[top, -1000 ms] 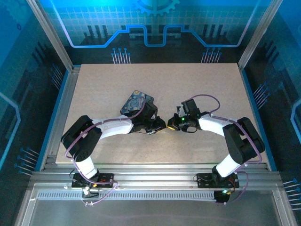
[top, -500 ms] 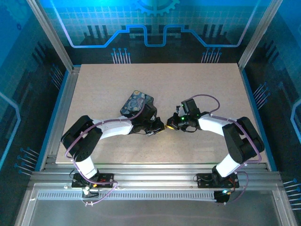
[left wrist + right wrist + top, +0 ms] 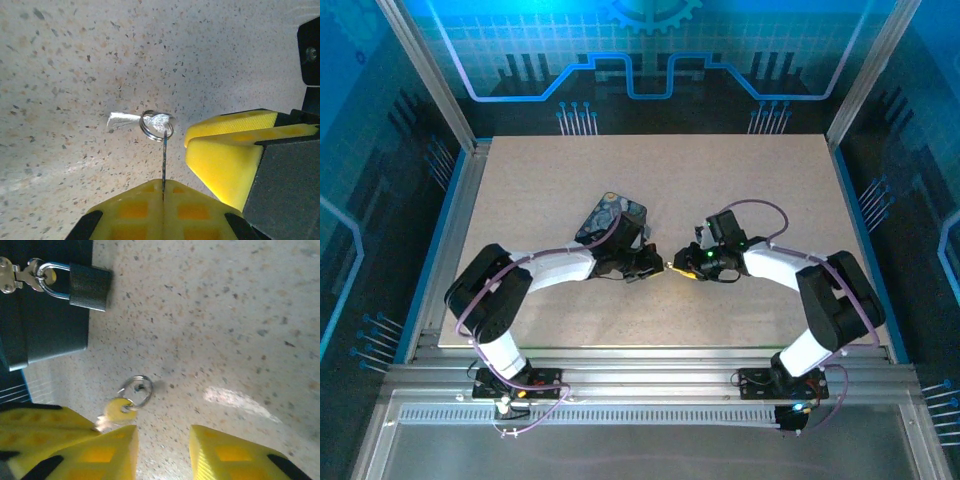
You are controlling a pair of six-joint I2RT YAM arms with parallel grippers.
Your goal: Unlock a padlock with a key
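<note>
From above, we see both arms meeting mid-tabletop (image 3: 770,180) beside the dark blue swirl-patterned box (image 3: 610,218). Left wrist: our left pincer (image 3: 163,189) clamps the thin silvery metal key (image 3: 163,162). Right wrist: the right pincer (image 3: 162,442) is parted and empty, the small dark padlock (image 3: 90,286) hanging on the box. We'd align blade with keyhole before pushing

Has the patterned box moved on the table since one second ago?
No. In the top view the box lies in the same spot, equally far from the far edge of the table as before.
</note>
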